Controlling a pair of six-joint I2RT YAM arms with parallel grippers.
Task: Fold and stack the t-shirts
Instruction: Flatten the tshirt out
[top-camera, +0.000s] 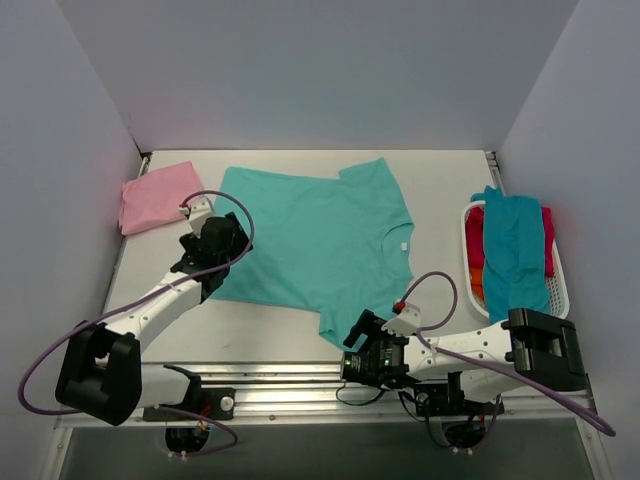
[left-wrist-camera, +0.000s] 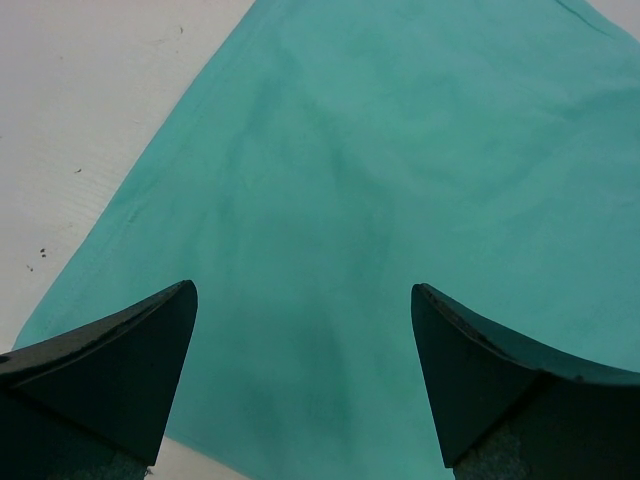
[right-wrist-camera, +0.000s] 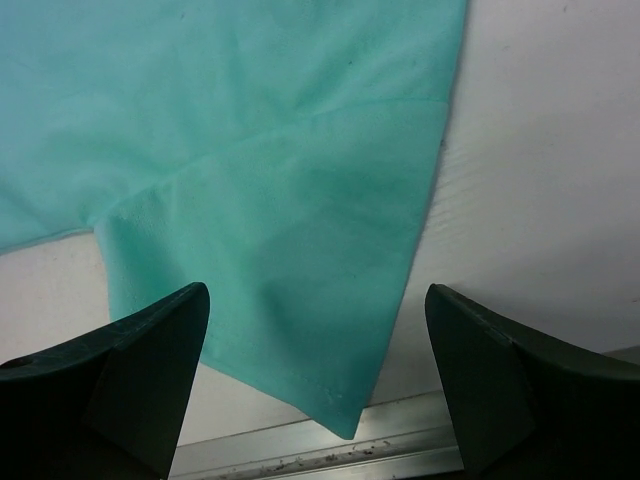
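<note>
A mint-teal t-shirt (top-camera: 320, 235) lies spread flat on the table, neck with white label (top-camera: 402, 246) to the right. My left gripper (top-camera: 215, 262) is open over the shirt's bottom-left hem; the left wrist view shows teal cloth (left-wrist-camera: 380, 200) between its fingers. My right gripper (top-camera: 358, 350) is open over the near sleeve (right-wrist-camera: 300, 250), whose corner reaches the table's metal edge. A folded light pink t-shirt (top-camera: 156, 196) lies at the back left. A darker teal-blue t-shirt (top-camera: 513, 255) is draped over red and orange ones in the basket.
A white plastic basket (top-camera: 556, 262) stands at the right of the table. A metal rail (top-camera: 290, 380) runs along the near edge. Grey walls close the sides and back. Purple cables loop from both arms.
</note>
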